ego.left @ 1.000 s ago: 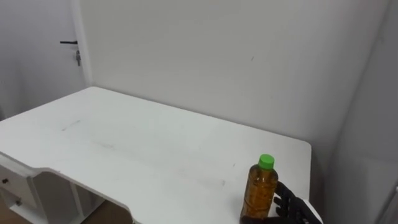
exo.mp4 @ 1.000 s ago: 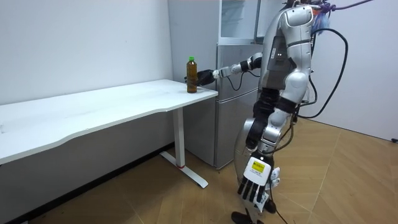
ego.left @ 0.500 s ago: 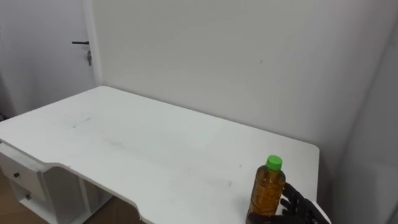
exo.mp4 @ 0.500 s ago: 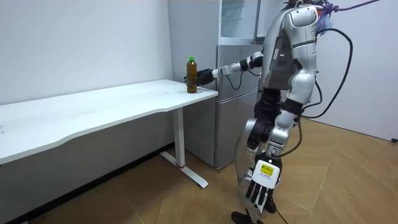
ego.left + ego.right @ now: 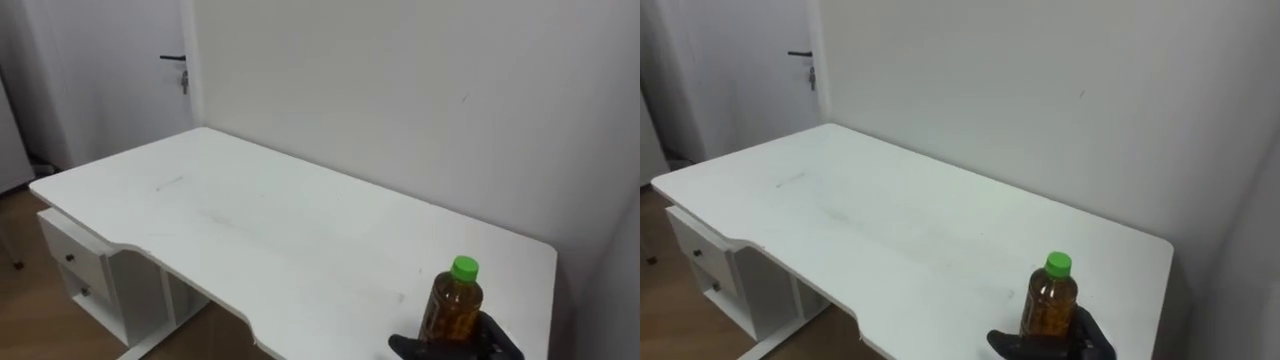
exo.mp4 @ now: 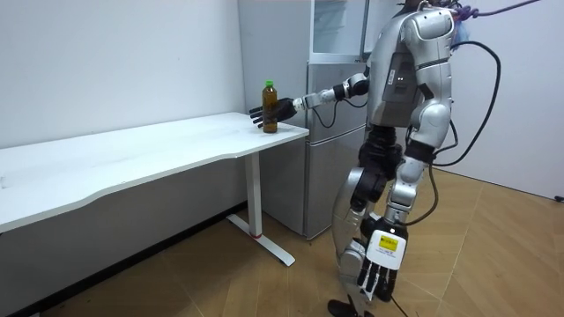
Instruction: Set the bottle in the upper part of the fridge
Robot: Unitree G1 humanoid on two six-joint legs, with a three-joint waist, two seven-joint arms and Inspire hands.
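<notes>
An amber bottle [image 5: 455, 308] with a green cap stands upright near the right end of the white table [image 5: 250, 215]. My right hand [image 5: 404, 347] reaches in from the lower right and sits low at the bottle's base, dark fingers showing on both sides of it. In the room view the right hand [image 6: 280, 110] is level with the bottle [image 6: 270, 107], its fingers straight and spread past it, open. My left hand [image 6: 379, 264] hangs down by my leg with straight fingers. I stand near the table's end and the fridge [image 6: 335, 141].
The fridge's upper part [image 6: 339, 26] stands open and rises behind my outstretched arm. A drawer unit [image 5: 85, 275] sits under the table's left end. A white wall runs behind the table, with a door [image 5: 120, 80] at the far left.
My right hand has slid forward along the bottle, its fingers now reaching past it. The bottle has stayed in place. The eye view has shifted with my body's turn.
</notes>
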